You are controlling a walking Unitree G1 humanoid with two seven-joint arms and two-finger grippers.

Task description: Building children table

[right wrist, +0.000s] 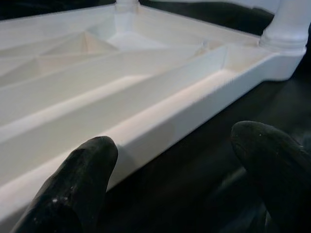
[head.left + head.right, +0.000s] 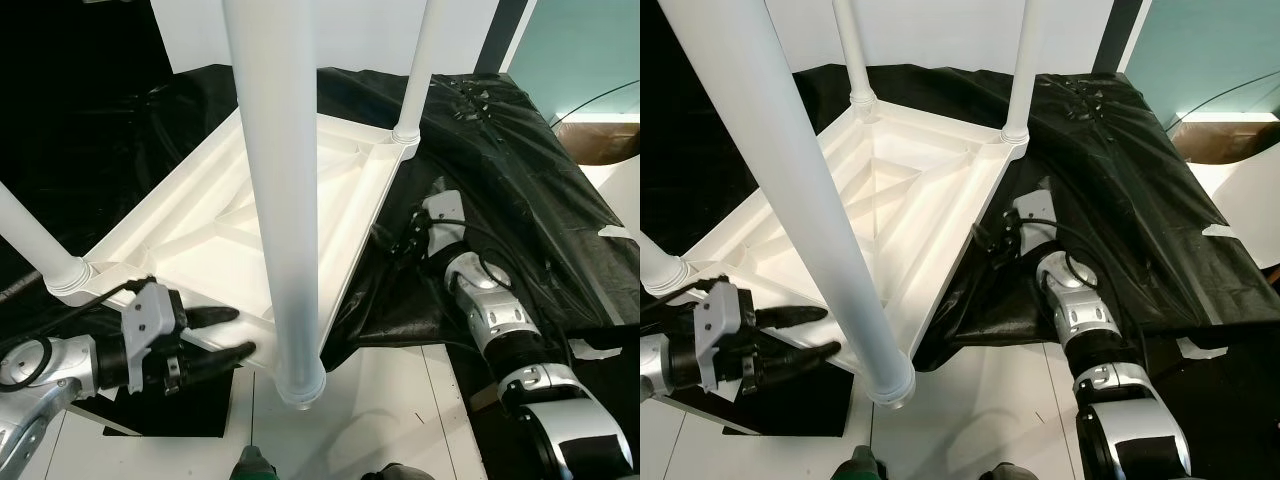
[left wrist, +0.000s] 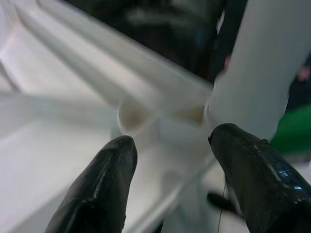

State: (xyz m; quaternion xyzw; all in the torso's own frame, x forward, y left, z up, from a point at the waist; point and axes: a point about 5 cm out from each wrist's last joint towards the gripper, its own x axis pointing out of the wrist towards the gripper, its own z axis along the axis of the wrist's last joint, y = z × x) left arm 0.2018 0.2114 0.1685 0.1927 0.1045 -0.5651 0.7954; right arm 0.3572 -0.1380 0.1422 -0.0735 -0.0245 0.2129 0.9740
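Left eye view: left gripper (image 2: 238, 333), jaws apart, nears the upturned tabletop (image 2: 200, 235); stiff, light, slippery plastic, best gripped by its rim.

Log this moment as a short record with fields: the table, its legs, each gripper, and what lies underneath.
table: white tabletop lying upside down, ribbed underside facing up
legs: four white legs standing up from the corners, nearest leg at the front corner
left gripper: open, fingers at the tabletop's near edge beside the nearest leg
right gripper: open, by the tabletop's right edge, apart from it
underneath: black plastic sheet over a raised work table
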